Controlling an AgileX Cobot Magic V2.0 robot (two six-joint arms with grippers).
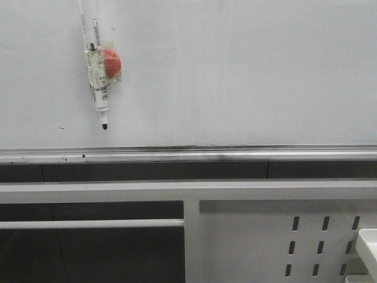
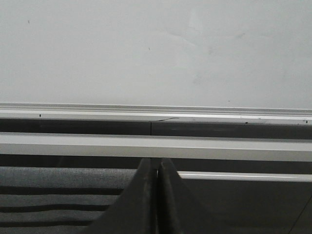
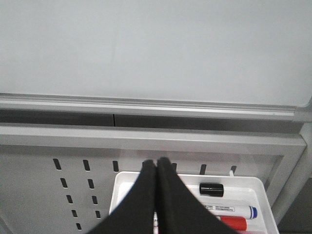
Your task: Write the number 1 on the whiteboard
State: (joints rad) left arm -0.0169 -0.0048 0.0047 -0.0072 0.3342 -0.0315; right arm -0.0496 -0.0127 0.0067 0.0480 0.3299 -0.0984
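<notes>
The whiteboard fills the upper part of the front view, with its silver rail along the lower edge. No number 1 stroke shows on it. A white marker hangs on the board at upper left, taped to a red round magnet, its uncapped black tip pointing down. Neither gripper shows in the front view. My left gripper is shut and empty, below the board. My right gripper is shut and empty, below the board and above a white tray.
A white metal frame with oval slots stands below the board. The white tray hangs on it at the right and holds a black cap, a blue-capped marker and a red marker. Tiny dark specks mark the board.
</notes>
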